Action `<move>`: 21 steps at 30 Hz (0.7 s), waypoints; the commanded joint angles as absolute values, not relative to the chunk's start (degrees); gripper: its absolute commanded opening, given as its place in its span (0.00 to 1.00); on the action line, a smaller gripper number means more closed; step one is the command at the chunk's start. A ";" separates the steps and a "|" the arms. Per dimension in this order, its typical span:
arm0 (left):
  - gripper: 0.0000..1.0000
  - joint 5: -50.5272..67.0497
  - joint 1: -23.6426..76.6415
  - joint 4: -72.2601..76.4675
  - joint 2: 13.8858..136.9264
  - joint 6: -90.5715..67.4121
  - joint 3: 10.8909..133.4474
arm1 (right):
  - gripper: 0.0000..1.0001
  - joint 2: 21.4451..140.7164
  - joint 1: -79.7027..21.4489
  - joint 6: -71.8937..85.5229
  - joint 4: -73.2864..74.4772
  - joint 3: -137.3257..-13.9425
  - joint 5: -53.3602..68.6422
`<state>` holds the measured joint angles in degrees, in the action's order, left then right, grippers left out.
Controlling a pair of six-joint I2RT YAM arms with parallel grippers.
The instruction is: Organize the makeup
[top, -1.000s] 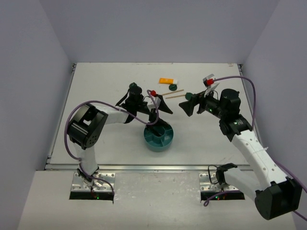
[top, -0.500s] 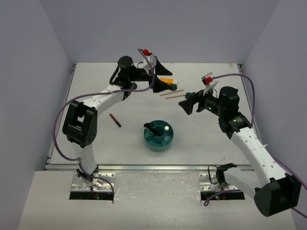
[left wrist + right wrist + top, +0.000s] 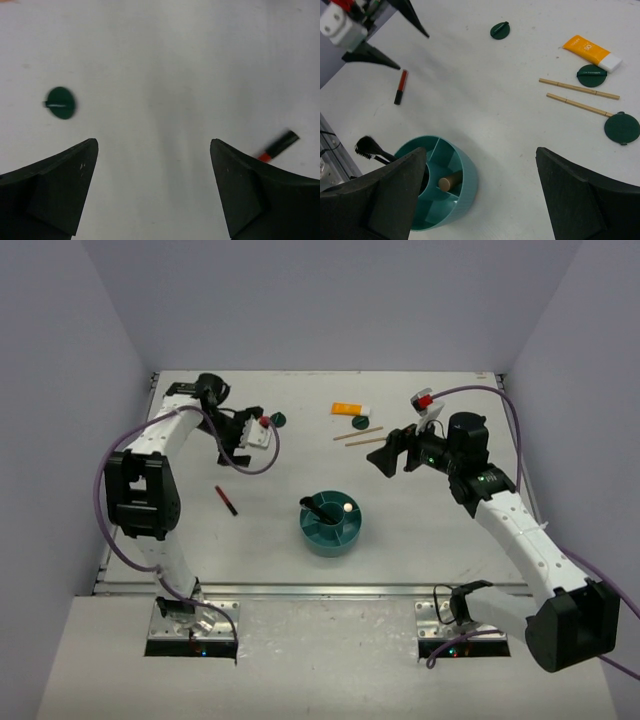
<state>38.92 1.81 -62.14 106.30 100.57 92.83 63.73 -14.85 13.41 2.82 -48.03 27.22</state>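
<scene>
My left gripper point(image 3: 237, 436) is open and empty above the table's left back, between a dark green compact point(image 3: 277, 420) and the red pencil point(image 3: 226, 500). Its wrist view point(image 3: 153, 141) shows that compact point(image 3: 61, 102) and the pencil point(image 3: 277, 146). My right gripper point(image 3: 388, 452) is open and empty, hovering right of centre point(image 3: 480, 150). The orange-and-white packet point(image 3: 592, 51), two tan sticks point(image 3: 579, 88), and two more compacts point(image 3: 591, 75) point(image 3: 621, 127) lie at the back. A black brush point(image 3: 370, 148) and gold tube point(image 3: 449, 181) stand in the teal bowl point(image 3: 322, 536).
The teal divided bowl point(image 3: 465, 170) stands at the centre front. Grey walls close the table on three sides. The left gripper point(image 3: 395, 37) shows in the right wrist view, above the red pencil point(image 3: 400, 86).
My left arm has swung from over the bowl, past the back centre, to the left back. The red pencil now lies slightly further left. The right gripper has barely shifted.
</scene>
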 commanded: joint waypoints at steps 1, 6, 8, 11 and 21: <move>0.94 25.17 2.49 -72.81 103.66 128.32 83.26 | 0.89 62.93 -14.77 13.36 2.30 -50.49 28.50; 0.97 16.25 2.69 -68.88 102.38 130.10 74.62 | 0.89 61.67 -14.77 13.62 2.46 -48.84 27.77; 0.99 14.06 2.37 -69.93 103.16 130.72 74.42 | 0.89 61.56 -14.77 13.73 2.57 -48.67 27.77; 1.00 11.62 1.76 -71.62 103.27 132.96 73.83 | 0.89 61.44 -14.77 13.89 2.81 -48.52 27.86; 1.00 2.81 -2.65 -53.54 98.15 137.44 55.83 | 0.90 60.47 -14.77 14.13 2.46 -47.92 27.33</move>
<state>6.49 -0.19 -61.25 100.32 113.15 59.05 61.95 -14.85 13.91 3.99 -47.59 27.44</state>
